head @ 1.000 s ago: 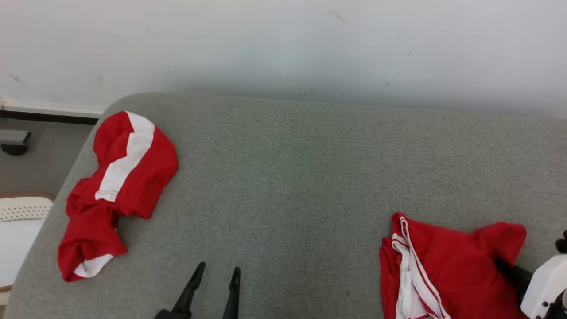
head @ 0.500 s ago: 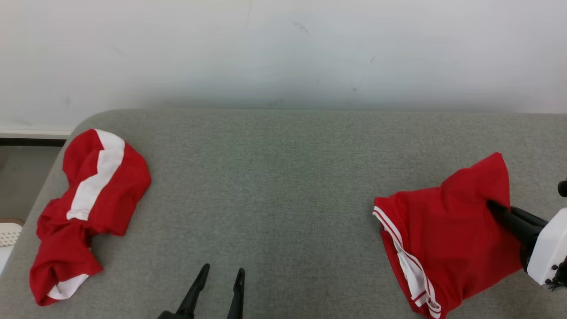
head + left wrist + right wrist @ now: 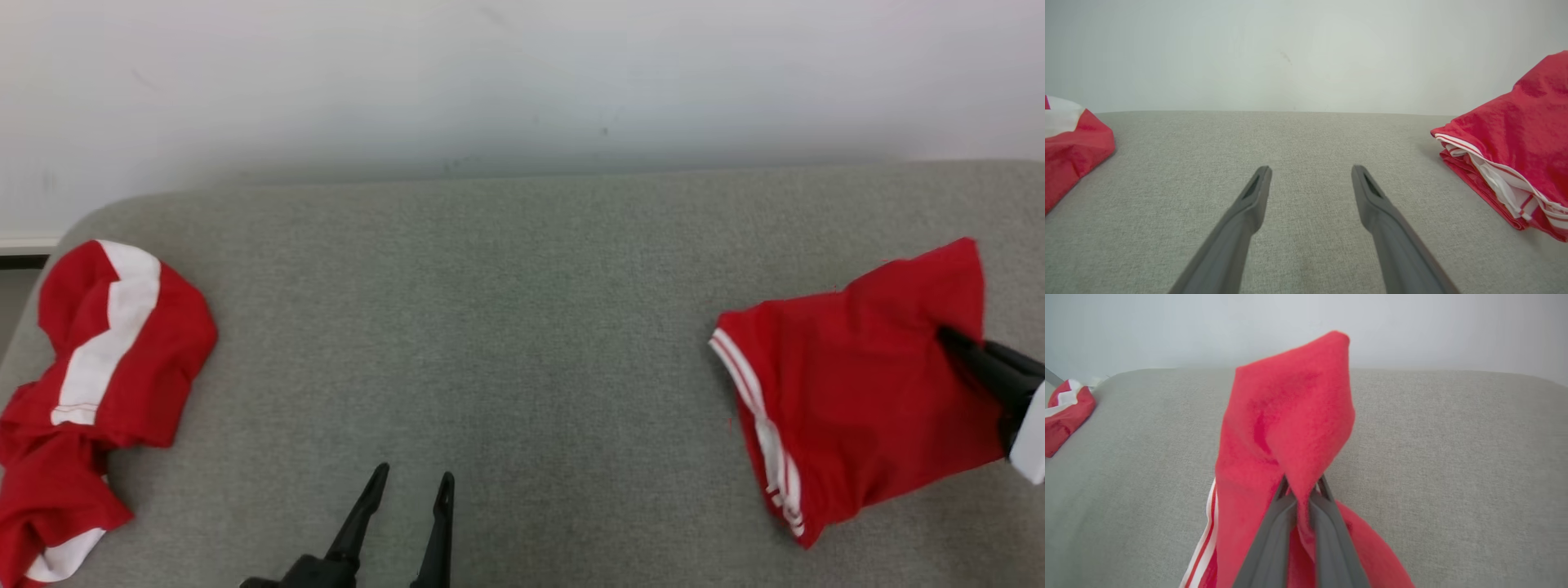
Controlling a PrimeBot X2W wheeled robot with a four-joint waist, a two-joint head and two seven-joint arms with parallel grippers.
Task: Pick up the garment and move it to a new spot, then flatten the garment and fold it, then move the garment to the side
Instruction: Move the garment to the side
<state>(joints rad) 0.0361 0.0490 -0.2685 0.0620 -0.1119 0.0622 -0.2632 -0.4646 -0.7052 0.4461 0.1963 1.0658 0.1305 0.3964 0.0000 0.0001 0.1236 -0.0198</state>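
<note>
Garment (image 3: 857, 384), red with white stripes and folded, sat at the right end of the worktop (image 3: 506, 327), one corner pinched in the closed right tool (image 3: 947, 335) and its striped end seemingly resting on the surface. Within the last second it had been drawn further right, though the camera turned too. Judging by that, the final move aside was under way. The left tool (image 3: 414, 472) waited open, and a second red garment (image 3: 106, 351) lay far left
</note>
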